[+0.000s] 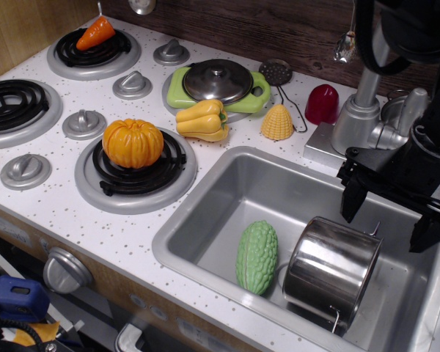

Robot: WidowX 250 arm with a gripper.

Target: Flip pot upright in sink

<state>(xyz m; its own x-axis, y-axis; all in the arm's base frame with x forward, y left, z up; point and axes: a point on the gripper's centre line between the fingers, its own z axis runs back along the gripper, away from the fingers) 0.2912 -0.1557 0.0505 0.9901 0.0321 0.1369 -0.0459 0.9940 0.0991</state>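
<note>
The shiny steel pot (pixel 334 268) lies tipped on its side in the right half of the grey sink (pixel 227 194), with wire loop handles at its upper right and lower edge. Its opening does not show. A bumpy green gourd (pixel 257 257) lies just left of it, close to or touching it. My black gripper (pixel 390 216) hangs open above the pot's upper right edge. One finger is over the sink's back wall and the other over its right rim. It holds nothing.
A grey faucet (pixel 363 117) stands behind the sink next to my arm. On the counter are a red cup (pixel 322 103), corn (pixel 277 122), a yellow pepper (pixel 202 120), a green pan with a steel lid (pixel 218 82), a pumpkin (pixel 133 143) on a burner and a carrot (pixel 96 33).
</note>
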